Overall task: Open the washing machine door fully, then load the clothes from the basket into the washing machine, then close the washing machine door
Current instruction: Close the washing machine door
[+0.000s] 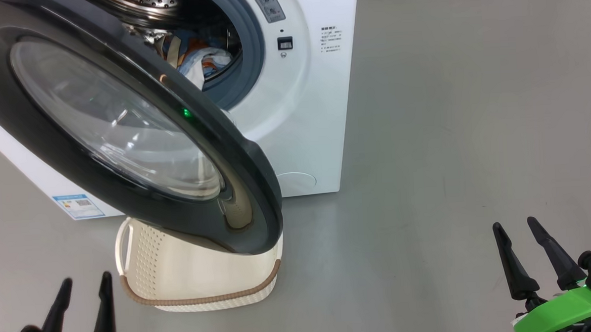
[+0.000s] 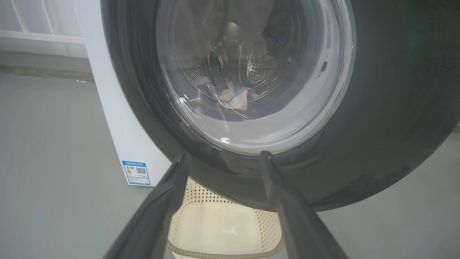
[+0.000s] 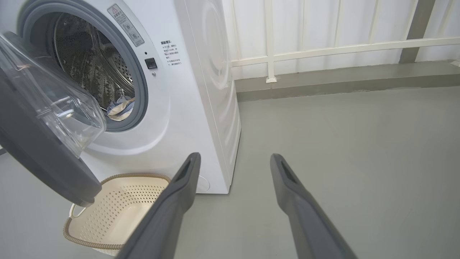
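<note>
Down at lower L of head view, L gripper is hanging w/ both dark fingers spread apart, holding nothing, well short of the basket. In L wrist view the L gripper is pointing at the lower rim of the washing machine door, fingers gaping, not touching it as far as I can tell.

Blue label is sitting at the machine's lower L corner, just L of the door's bottom edge.

The washing machine door is standing partway open, swung out toward the robot, its black rim overhanging the basket and hiding the basket's rear part. The basket is sitting on the grey floor right in front of the washing machine, brown rim facing the cam. From L wrist, the basket is showing its bare cream bottom btwn the fingers; R wrist view is showing the same, basket under the door.

Behind the door, the drum opening is showing: clothes are lying inside, blue/white/orange fabric in a heap. Through the door glass they are showing too, and past the grey gasket in R wrist view.

At lower R, R gripper is hovering over bare floor, fingers splayed wide, gripping nothing, well apart from machine & basket. In its own view the R gripper is aiming past the machine's R front corner toward a white railing.
</note>
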{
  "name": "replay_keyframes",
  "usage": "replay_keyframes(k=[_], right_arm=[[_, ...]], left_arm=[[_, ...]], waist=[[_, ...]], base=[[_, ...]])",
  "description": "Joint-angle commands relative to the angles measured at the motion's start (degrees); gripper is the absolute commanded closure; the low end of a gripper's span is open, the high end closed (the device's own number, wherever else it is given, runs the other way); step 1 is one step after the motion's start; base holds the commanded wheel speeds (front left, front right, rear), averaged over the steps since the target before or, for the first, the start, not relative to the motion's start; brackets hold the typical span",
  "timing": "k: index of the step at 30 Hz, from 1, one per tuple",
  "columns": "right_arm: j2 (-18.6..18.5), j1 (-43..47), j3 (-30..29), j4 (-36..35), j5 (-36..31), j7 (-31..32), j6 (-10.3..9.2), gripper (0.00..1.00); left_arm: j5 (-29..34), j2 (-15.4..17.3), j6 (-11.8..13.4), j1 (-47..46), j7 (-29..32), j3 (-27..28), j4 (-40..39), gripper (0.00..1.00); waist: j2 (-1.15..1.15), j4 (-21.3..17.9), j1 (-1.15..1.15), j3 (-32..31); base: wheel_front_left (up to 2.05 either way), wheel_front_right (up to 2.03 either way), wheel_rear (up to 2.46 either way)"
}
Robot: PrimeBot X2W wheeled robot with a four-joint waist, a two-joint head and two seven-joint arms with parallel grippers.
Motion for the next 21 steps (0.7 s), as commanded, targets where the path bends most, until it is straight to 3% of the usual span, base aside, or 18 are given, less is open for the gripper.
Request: replay_keyframes(k=[1, 21], right_arm=[[-0.64, -0.02, 1.13, -1.38, -0.32, -0.28, 0.09, 0.00], [-0.06, 0.54, 1.59, -1.15, -0.23, -0.28, 0.09, 0.02]], left_arm=[[0.82, 0.64, -0.09, -0.54, -0.38, 2.86, -0.77, 0.00], [2.75, -1.12, -0.09, 0.37, -0.38, 3.14, 0.73, 0.00]], waist=[[0.00, -0.08, 0.00, -0.10], [0.00, 0.35, 0.00, -0.95]], base=[[0.00, 0.00, 0.00], [0.00, 0.00, 0.00]])
